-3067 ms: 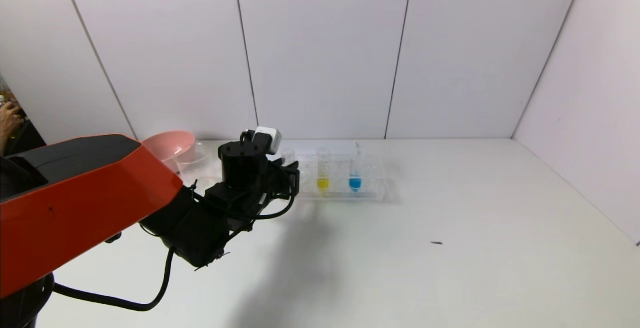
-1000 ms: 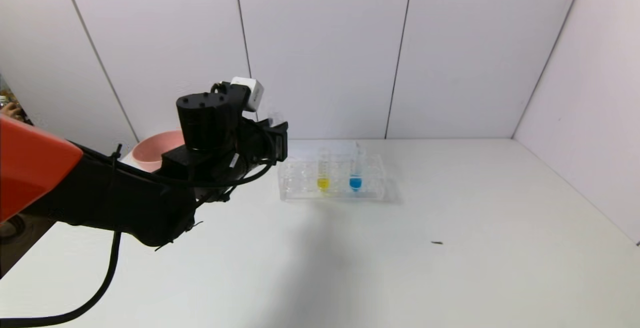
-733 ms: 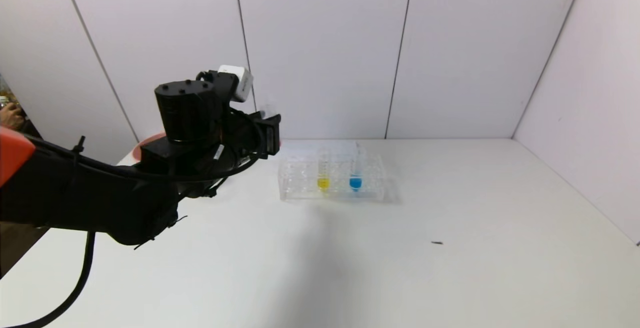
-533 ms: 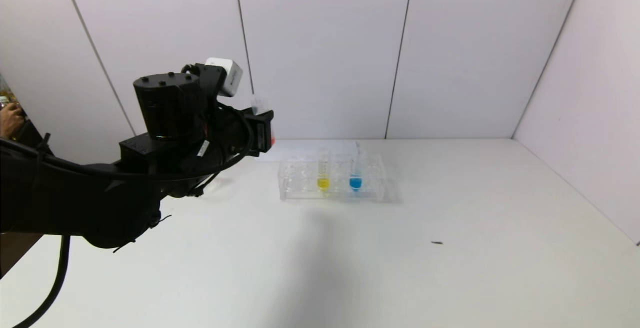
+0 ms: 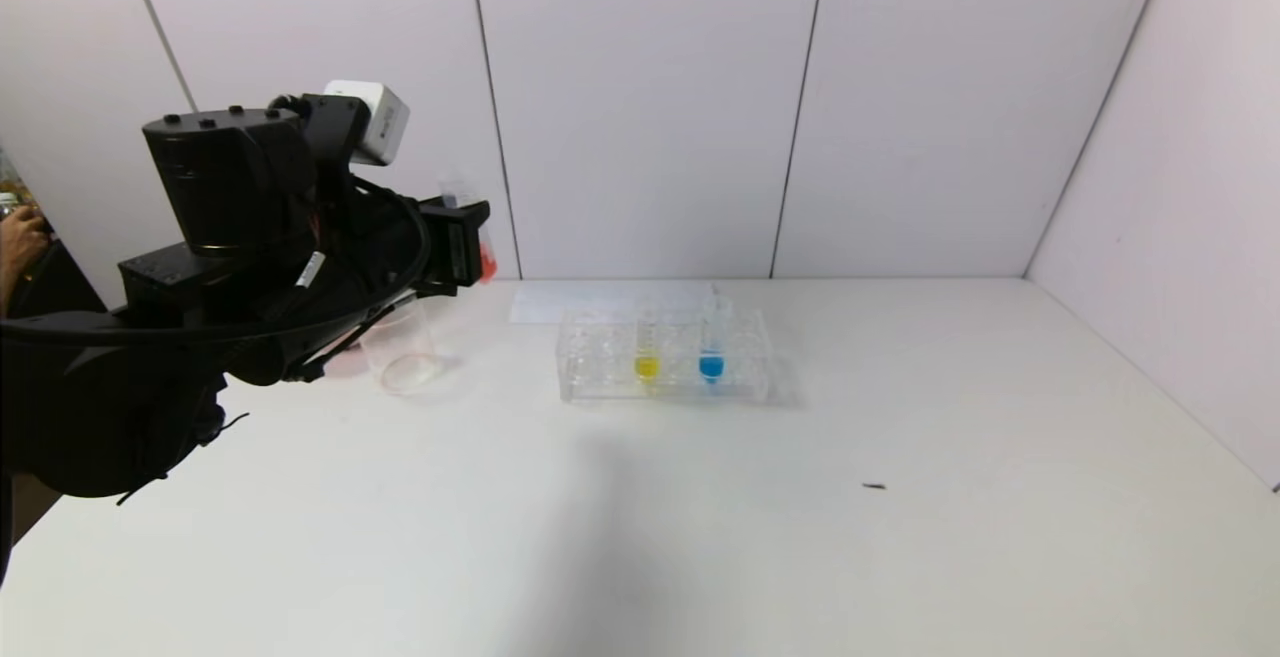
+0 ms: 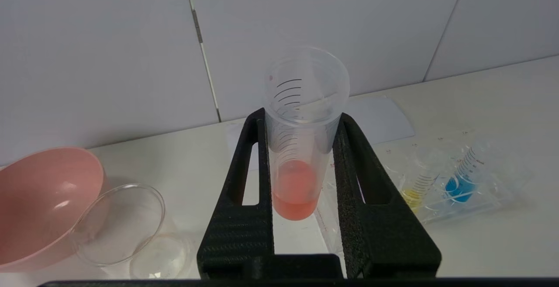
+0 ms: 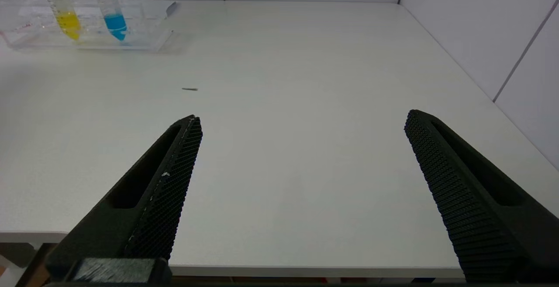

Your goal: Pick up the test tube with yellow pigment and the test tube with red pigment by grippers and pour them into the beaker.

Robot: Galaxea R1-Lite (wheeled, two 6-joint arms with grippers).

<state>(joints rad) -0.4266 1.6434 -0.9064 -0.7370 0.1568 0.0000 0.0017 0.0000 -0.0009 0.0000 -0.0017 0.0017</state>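
My left gripper (image 6: 301, 116) is shut on the test tube with red pigment (image 6: 297, 191), which stands upright between the jaws with its open mouth up. In the head view the red tube (image 5: 486, 259) hangs high at the left, above and slightly right of the beaker (image 5: 402, 349), a clear cup standing on the table. The test tube with yellow pigment (image 5: 647, 347) stands in the clear rack (image 5: 600, 382), beside a blue tube (image 5: 711, 349). My right gripper (image 7: 302, 116) is open and holds nothing, low over the table's front edge at the right.
A pink bowl (image 6: 43, 204) stands close beside the beaker (image 6: 122, 223), on the side away from the rack. A white sheet (image 5: 590, 299) lies behind the rack. A small dark speck (image 5: 874, 486) lies on the bare white table (image 5: 900, 557). Walls close the back and right.
My left arm has lifted the red tube out of the rack and carried it up and to the left, from beside the rack to above the beaker, still shut on it.
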